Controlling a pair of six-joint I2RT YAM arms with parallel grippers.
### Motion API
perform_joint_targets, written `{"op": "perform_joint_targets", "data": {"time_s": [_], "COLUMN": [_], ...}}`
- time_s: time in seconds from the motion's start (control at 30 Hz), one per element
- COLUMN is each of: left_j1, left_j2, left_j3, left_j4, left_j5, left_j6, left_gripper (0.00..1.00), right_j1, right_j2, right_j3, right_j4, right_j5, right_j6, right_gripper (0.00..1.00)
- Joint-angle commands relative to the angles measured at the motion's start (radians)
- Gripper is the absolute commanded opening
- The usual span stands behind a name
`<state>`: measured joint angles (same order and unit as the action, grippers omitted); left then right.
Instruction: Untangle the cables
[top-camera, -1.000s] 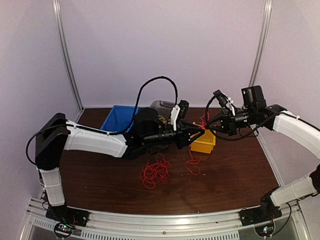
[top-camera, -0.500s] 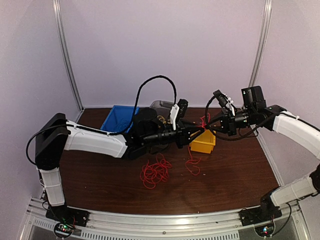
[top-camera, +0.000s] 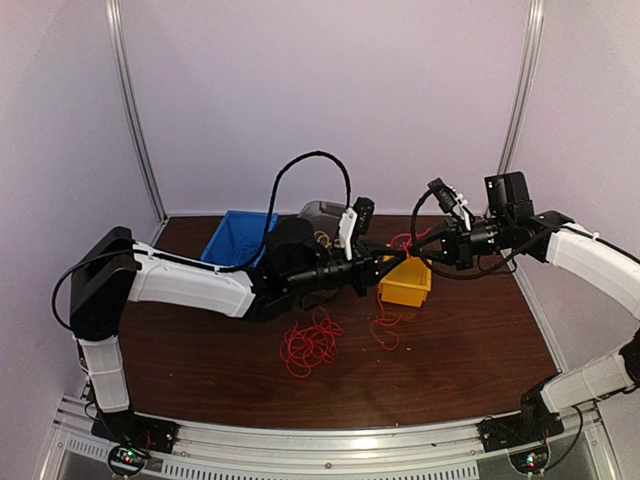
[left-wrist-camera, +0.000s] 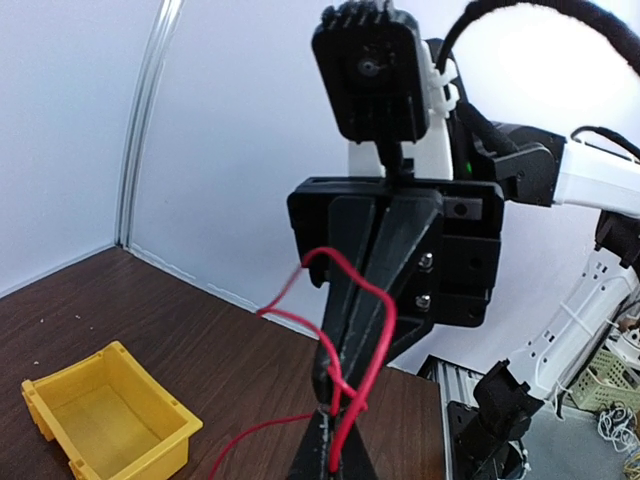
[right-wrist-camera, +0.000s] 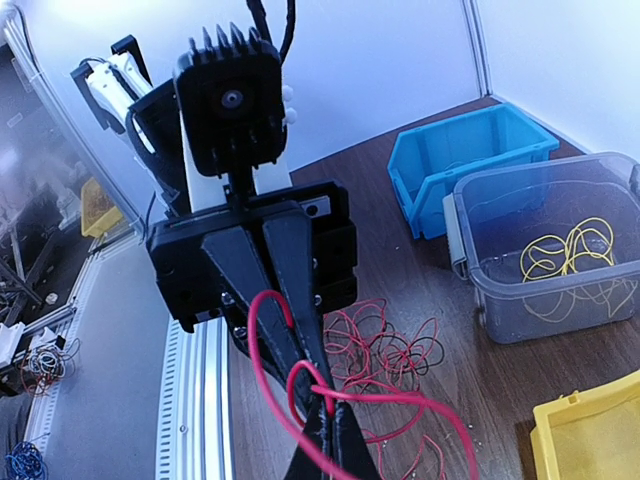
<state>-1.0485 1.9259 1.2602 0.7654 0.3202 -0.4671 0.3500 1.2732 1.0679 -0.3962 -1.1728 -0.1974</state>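
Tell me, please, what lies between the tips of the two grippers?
A short stretch of red cable runs from the left gripper to the right gripper, with nothing else between them; the top external view shows it.

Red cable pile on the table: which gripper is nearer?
Left. The left gripper hangs above and right of the red cable pile; the right gripper is even farther right.

My top camera sits high behind me, looking forward and down over the whole desk (top-camera: 470, 340). My left wrist camera looks closely along its fingers (left-wrist-camera: 325, 460), straight at my right gripper (left-wrist-camera: 335, 385). My right wrist camera stares back at my left gripper (right-wrist-camera: 318, 395). All three share the yellow bin (top-camera: 405, 285) and the red cable (left-wrist-camera: 365, 320) between the grippers.
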Motion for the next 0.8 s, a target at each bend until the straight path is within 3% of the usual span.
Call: {"op": "perform_joint_targets", "data": {"time_s": [0.0,0.33,0.5,0.67,0.77], "left_j1": [0.002,0.004,0.01,0.009,0.004], "left_j2": [-0.012,0.003,0.042,0.036,0.031], "left_j3": [-0.069,-0.262,-0.282,-0.243,-0.162], "left_j4": [0.065,0.307,0.448,0.497,0.397], "left_j5": [-0.186,-0.35,-0.245,-0.172,-0.136], "left_j6": [-0.121,-0.389,-0.409,-0.283,-0.195], "left_gripper": [0.0,0.0,0.0,0.21,0.33], "right_j1": [-0.038,-0.103,-0.106,-0.106,-0.106], "right_j2": [-0.043,-0.041,-0.041,-0.047,-0.046], "right_j3": [-0.021,-0.054,-0.074,-0.085,-0.085], "right_j4": [0.116,0.288,0.304,0.292,0.284], "right_j5": [-0.03,-0.031,-0.035,-0.047,-0.056], "right_j6": [0.091,0.281,0.287,0.276,0.271], "right_gripper": [0.0,0.0,0.0,0.0,0.0]}}
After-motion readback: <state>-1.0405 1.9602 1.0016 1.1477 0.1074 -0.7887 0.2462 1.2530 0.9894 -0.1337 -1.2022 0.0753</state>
